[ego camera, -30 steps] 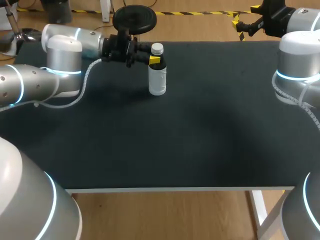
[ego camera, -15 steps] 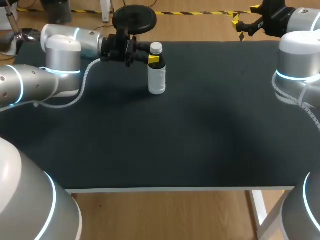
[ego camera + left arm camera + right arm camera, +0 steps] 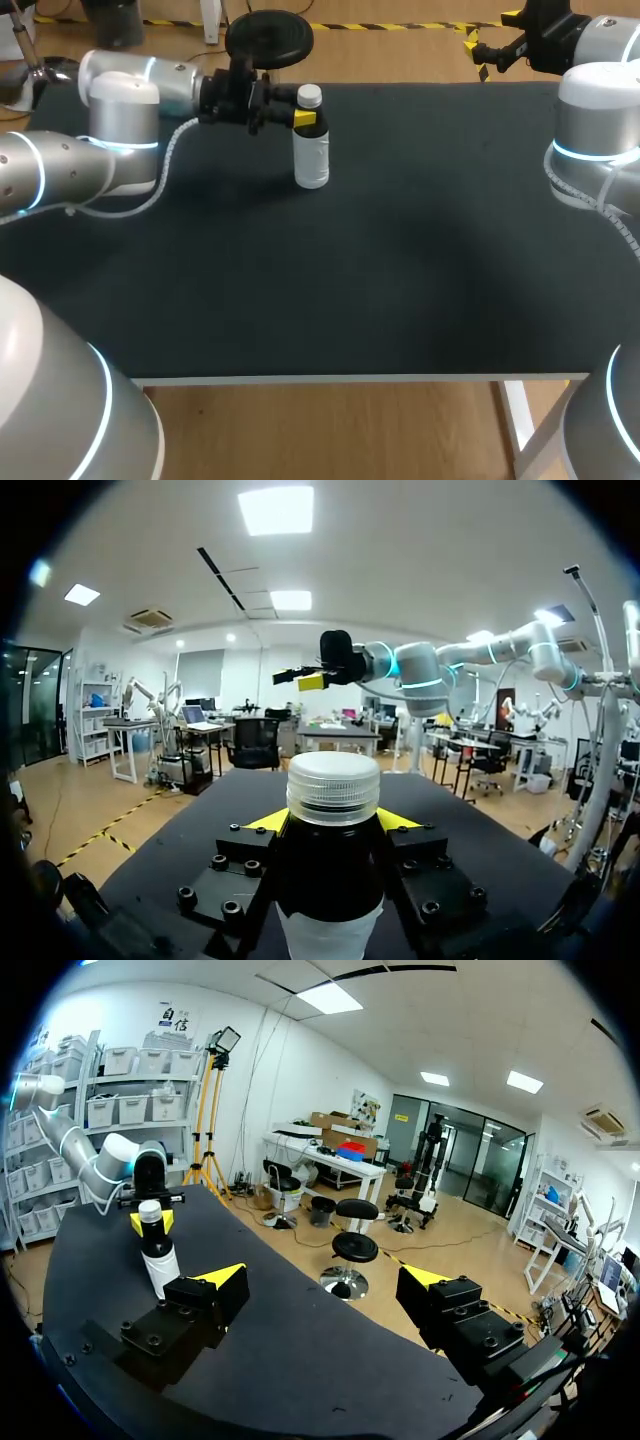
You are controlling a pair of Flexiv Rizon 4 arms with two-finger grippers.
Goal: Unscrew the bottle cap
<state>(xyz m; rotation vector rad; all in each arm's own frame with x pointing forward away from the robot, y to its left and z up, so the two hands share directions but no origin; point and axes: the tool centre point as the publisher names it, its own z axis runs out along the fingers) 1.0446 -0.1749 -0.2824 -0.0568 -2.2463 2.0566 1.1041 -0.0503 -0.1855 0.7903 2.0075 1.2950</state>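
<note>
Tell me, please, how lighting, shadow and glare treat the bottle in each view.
Head view: soft light, the bottle throws only a faint shadow on the matte black table, no glare. Left wrist view: ceiling lights glare overhead; the cap is bright, the neck dark in the left gripper. Right wrist view: the bottle is evenly lit, beyond the open right gripper.
</note>
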